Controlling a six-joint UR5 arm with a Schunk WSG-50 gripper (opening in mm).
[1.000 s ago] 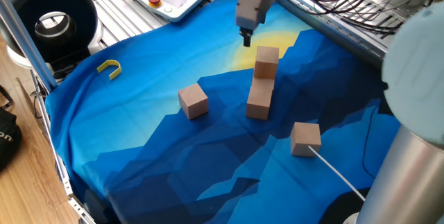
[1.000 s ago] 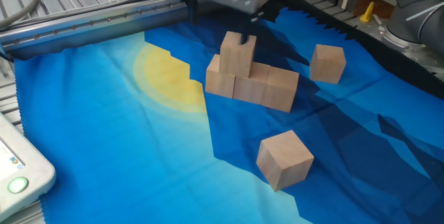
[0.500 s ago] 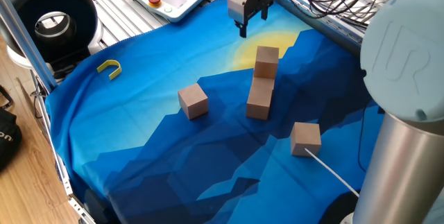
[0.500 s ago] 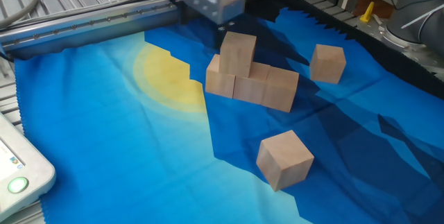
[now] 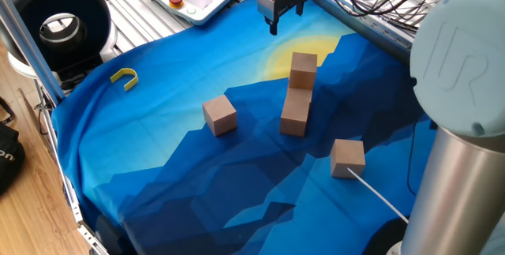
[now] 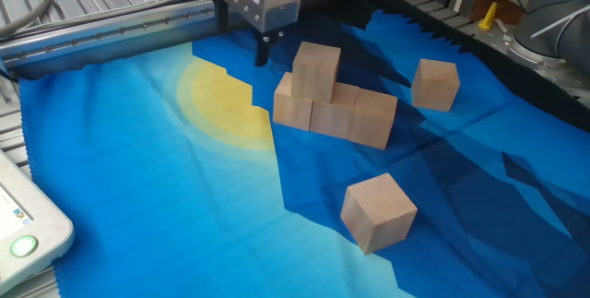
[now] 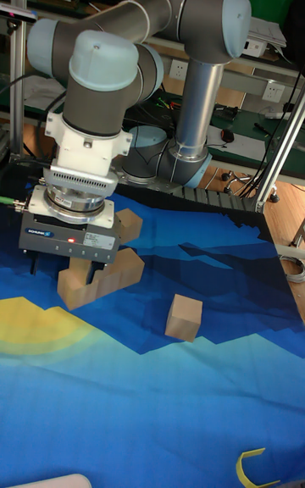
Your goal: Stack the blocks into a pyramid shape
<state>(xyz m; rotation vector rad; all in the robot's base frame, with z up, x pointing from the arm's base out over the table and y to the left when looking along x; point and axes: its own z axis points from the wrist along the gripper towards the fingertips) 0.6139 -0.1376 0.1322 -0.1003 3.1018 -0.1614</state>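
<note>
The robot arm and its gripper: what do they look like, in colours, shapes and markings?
The arm is made of thick silver-grey tubes with rounded light blue caps at the joints; one cap shows a pale UR logo. The gripper is a boxy silver-grey block with a dark label, a small red light and two short dark fingers.

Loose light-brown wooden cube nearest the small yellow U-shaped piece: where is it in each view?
One fixed view: the loose light-brown wooden cube sits left of centre, left of the stacked blocks.
The other fixed view: lower right of centre, nearest the camera.
Tall fixed view: right of centre, alone on the cloth.
Shared landmark: the yellow sun patch on the blue cloth.
</note>
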